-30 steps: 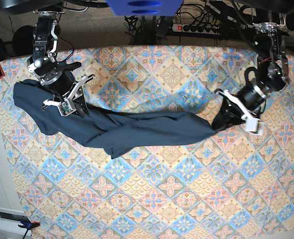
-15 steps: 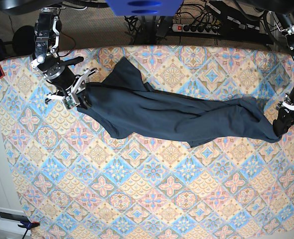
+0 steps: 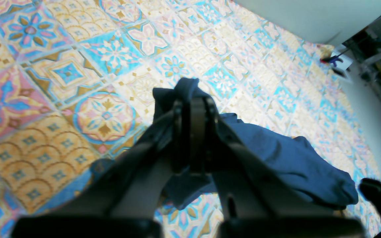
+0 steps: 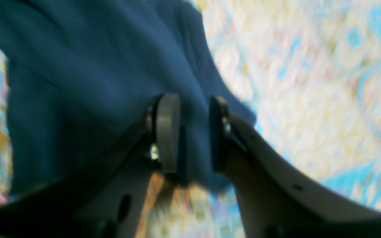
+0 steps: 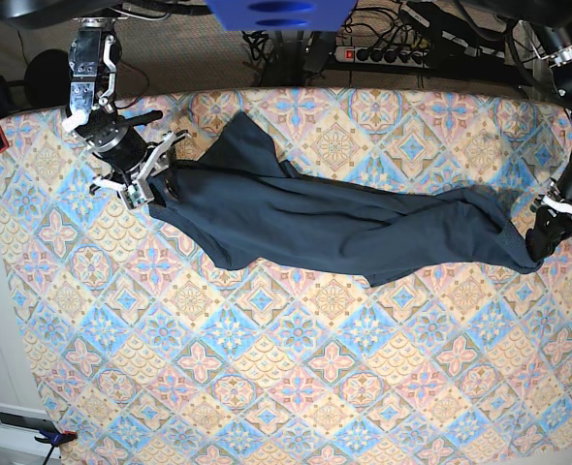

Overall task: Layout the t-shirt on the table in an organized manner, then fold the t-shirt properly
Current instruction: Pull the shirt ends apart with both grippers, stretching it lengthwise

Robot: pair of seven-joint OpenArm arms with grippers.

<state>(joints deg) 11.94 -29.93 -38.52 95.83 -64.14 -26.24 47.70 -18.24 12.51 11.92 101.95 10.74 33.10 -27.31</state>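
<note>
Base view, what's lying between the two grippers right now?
Only the t-shirt, stretched across the table from the right gripper to the left gripper, only the left one pinching it.

The left gripper (image 5: pixel 541 244) is clamped on cloth, arm reaching far out. The right gripper (image 5: pixel 157 184) is partly open over the cloth.

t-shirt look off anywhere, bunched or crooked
Yes. The t-shirt is stretched into a twisted, wrinkled band between the right end effector and the left end effector, with one flap folded up toward the table's far edge. It is not laid flat.
</note>
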